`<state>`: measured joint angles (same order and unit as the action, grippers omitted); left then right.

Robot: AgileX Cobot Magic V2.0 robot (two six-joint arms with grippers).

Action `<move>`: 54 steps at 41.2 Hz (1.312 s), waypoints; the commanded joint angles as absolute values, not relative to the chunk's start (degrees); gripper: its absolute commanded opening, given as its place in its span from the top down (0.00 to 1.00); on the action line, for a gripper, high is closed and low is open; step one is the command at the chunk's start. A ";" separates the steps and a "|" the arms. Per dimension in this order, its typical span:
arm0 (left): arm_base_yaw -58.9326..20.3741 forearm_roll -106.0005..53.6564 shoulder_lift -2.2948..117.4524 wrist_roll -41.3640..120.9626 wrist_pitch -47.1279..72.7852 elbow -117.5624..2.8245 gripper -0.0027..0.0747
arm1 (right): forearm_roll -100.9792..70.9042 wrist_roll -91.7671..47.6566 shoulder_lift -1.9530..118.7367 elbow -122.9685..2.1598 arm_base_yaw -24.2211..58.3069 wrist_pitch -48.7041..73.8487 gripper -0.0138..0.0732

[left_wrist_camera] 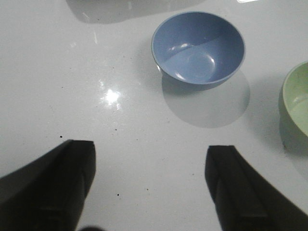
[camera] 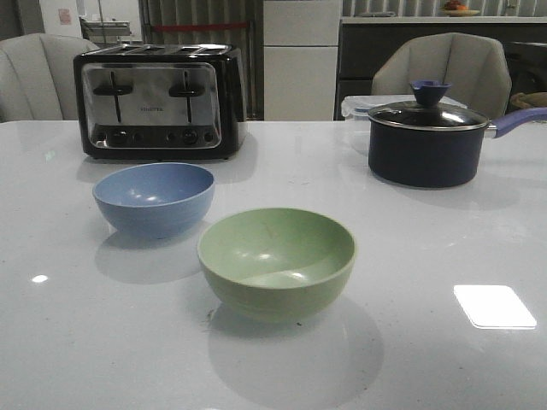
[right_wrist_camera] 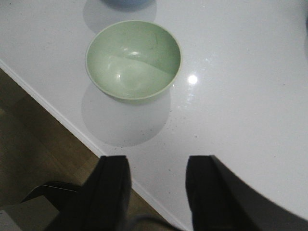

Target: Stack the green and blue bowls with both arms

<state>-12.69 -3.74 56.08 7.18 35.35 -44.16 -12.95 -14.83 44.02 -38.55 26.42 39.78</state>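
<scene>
The dusty blue bowl (camera: 154,198) stands upright and empty on the white table, left of centre. The sage green bowl (camera: 276,261) stands upright and empty in front of it to the right, a small gap apart. Neither arm shows in the front view. In the left wrist view my left gripper (left_wrist_camera: 150,161) is open and empty above bare table, with the blue bowl (left_wrist_camera: 198,47) ahead and the green bowl's rim (left_wrist_camera: 296,98) at the edge. In the right wrist view my right gripper (right_wrist_camera: 158,168) is open and empty over the table's front edge, the green bowl (right_wrist_camera: 133,59) ahead.
A black and chrome toaster (camera: 160,100) stands at the back left. A dark navy saucepan (camera: 427,141) with glass lid and purple handle stands at the back right, a clear container behind it. Chairs stand beyond the table. The table's front edge (right_wrist_camera: 62,118) borders brown floor.
</scene>
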 commanded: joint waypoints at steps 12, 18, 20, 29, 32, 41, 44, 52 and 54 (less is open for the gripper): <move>-13.08 -7.85 78.70 7.17 31.05 -60.58 0.14 | -13.24 -15.35 43.64 -40.18 26.33 36.72 0.38; -13.08 -9.15 87.65 7.17 31.05 -66.84 0.14 | -13.24 -15.35 43.64 -40.18 26.33 36.72 0.38; -13.08 -9.15 90.65 7.17 31.05 -68.58 0.14 | -13.24 -15.35 43.64 -40.18 26.33 36.72 0.38; -13.08 -9.27 101.86 7.17 30.92 -76.22 0.14 | -13.24 -15.35 43.64 -40.18 26.33 36.78 0.38; -13.08 -9.27 104.65 7.17 30.40 -78.02 0.14 | -13.24 -15.35 43.64 -40.18 26.33 36.78 0.38; -13.08 -10.19 109.88 7.17 29.58 -80.91 0.23 | -13.24 -15.35 43.64 -40.18 26.33 36.78 0.38; -13.08 -10.19 110.70 7.17 29.19 -80.91 0.33 | -13.24 -15.35 43.64 -40.18 26.33 36.82 0.38; -13.08 -10.19 111.24 7.17 28.35 -81.00 0.63 | -13.24 -15.35 43.64 -40.18 26.33 36.85 0.38; -13.08 -10.19 111.24 7.17 28.11 -81.04 0.69 | -13.24 -15.35 43.64 -40.18 26.33 36.85 0.38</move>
